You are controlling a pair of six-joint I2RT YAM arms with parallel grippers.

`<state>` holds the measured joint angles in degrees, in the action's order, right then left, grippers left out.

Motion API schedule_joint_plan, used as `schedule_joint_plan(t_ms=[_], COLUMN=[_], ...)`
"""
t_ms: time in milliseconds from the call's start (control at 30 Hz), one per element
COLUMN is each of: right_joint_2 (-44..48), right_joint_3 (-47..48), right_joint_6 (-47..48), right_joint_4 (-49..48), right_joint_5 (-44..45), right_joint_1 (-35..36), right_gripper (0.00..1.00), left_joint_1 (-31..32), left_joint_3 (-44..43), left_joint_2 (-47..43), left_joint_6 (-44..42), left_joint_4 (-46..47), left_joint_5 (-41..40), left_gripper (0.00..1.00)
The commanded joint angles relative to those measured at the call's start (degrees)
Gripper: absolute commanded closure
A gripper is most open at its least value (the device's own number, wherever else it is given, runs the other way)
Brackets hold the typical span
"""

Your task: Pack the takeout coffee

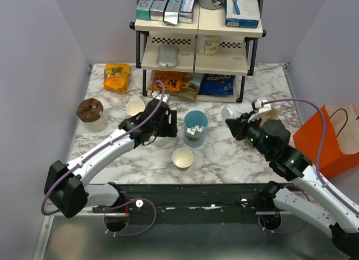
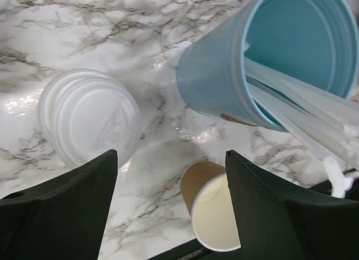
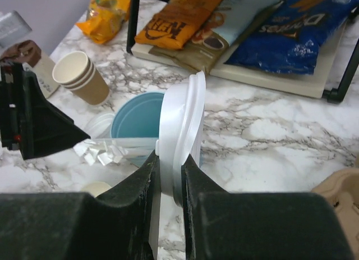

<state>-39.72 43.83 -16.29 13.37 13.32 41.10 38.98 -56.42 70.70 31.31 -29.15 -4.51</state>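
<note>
Near the table's (image 1: pixel 235 159) front edge, just ahead of the blue cup (image 1: pixel 196 128), the cup (image 1: pixel 183 158) stands upright and open, with no lid on it yet.

Right gripper (image 3: pixel 170 159): jaws narrow, pinching a white lid (image 3: pixel 182 114) by its rim so that it stands on edge, off the table and to the right of the blue cup.

Left gripper (image 2: pixel 171 176): jaws wide and holding nothing. It hangs above the table between a lid stack (image 2: pixel 87 122) and the blue cup, with the cup just past its fingertips.

Hazards as I judge them:
- The grip takes only a thin rim, so the lid may pivot or slip as I turn it flat.
- The cup looks light and nothing steadies it. A lid pressed down off-centre could tip it, push it toward the edge or dent its mouth.
- The blue cup stands close beside both the cup and the left fingers, so a careless approach from either arm could knock it over and spill its packets.
- A lid only half seated could pop off on the way to the orange bag (image 1: pixel 331 139) — the likely place for packing.
</note>
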Motion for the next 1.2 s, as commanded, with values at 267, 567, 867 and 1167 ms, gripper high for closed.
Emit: schedule_joint_plan(t_ms=[267,567,867,1167], right_joint_2=[-0.09,2.37,2.81,2.99], right_joint_3=[-1.56,-2.26,-2.35,-2.79], right_joint_6=[-0.50,1.88,2.14,2.58], right_joint_4=[2.63,3.07,4.65,4.57], right_joint_5=[2.31,4.69,6.63,7.33], right_joint_1=[-1.73,-1.99,-2.61,-2.87], right_gripper=[0.78,0.78,0.80,0.80], left_joint_1=[0.13,0.04,0.04,0.04], left_joint_3=[-2.64,-3.43,-3.69,-5.19], left_joint_2=[6.47,9.72,12.27,13.42], left_joint_6=[-2.83,-3.89,-4.68,-4.33], left_joint_4=[-4.52,-5.48,-5.48,-5.75], left_joint_5=[-9.99,-11.13,-10.16,-11.57], left_gripper=[0.29,0.42,0.51,0.68])
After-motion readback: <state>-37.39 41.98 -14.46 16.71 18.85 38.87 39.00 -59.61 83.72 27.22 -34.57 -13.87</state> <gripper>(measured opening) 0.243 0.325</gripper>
